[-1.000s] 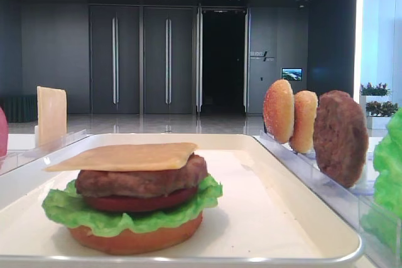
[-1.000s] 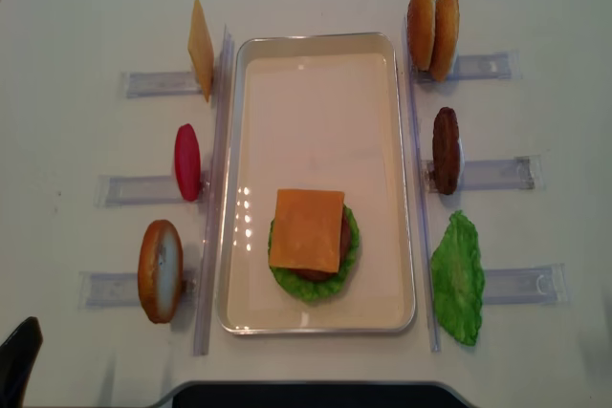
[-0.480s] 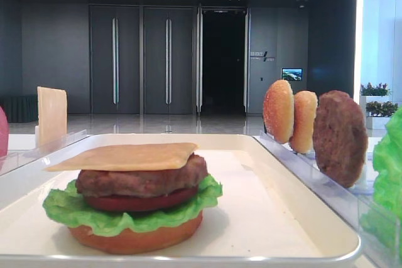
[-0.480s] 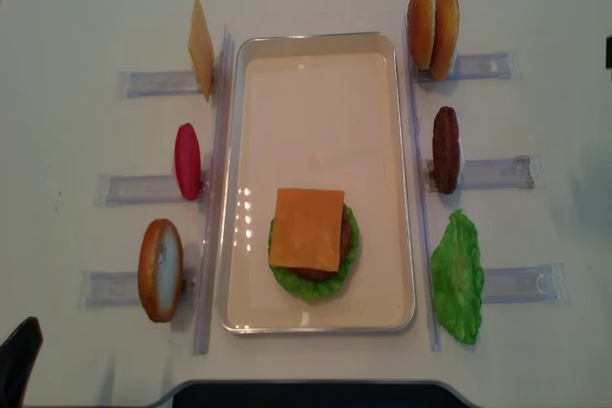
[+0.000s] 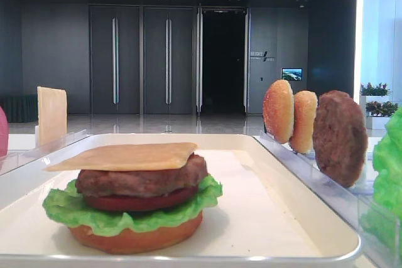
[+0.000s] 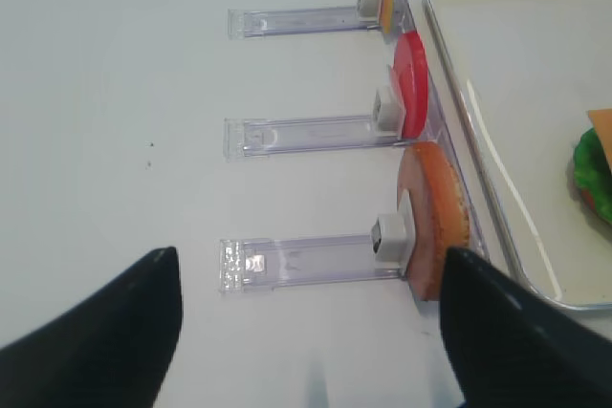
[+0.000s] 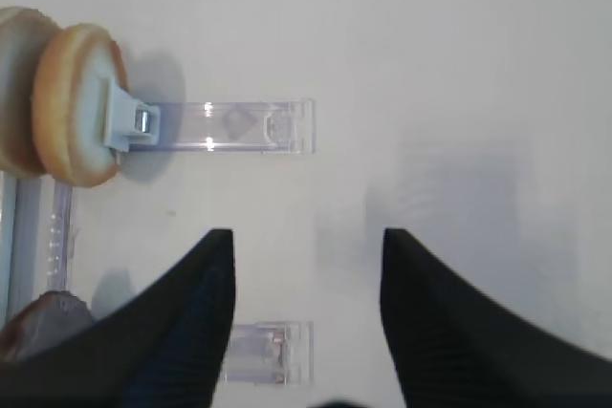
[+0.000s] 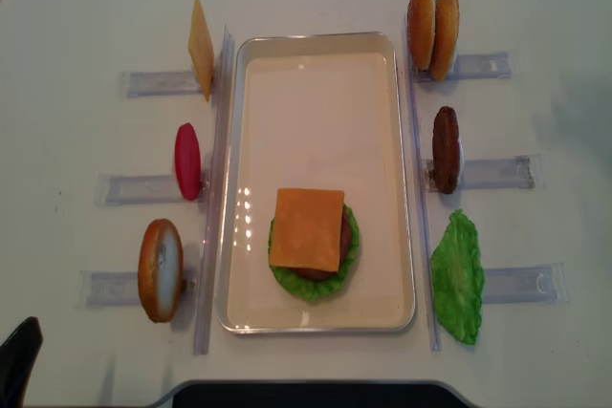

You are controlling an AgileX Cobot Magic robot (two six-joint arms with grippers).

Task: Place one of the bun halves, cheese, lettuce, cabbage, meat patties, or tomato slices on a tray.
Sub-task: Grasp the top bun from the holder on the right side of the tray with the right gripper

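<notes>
right gripper (image 7: 306, 236) now nearer the domed, sesame-specked bun halves (image 7: 57, 107).

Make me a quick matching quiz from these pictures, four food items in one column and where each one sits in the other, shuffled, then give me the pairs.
Column one:
1. cheese slice
2. tomato slice
3. meat patty
4. lettuce leaf

Column two:
A. upright in the middle rack right of the tray
B. on top of the stacked burger on the tray
C. in the near rack right of the tray
D. upright in the middle rack left of the tray

Pairs: 1-B, 2-D, 3-A, 4-C
</notes>
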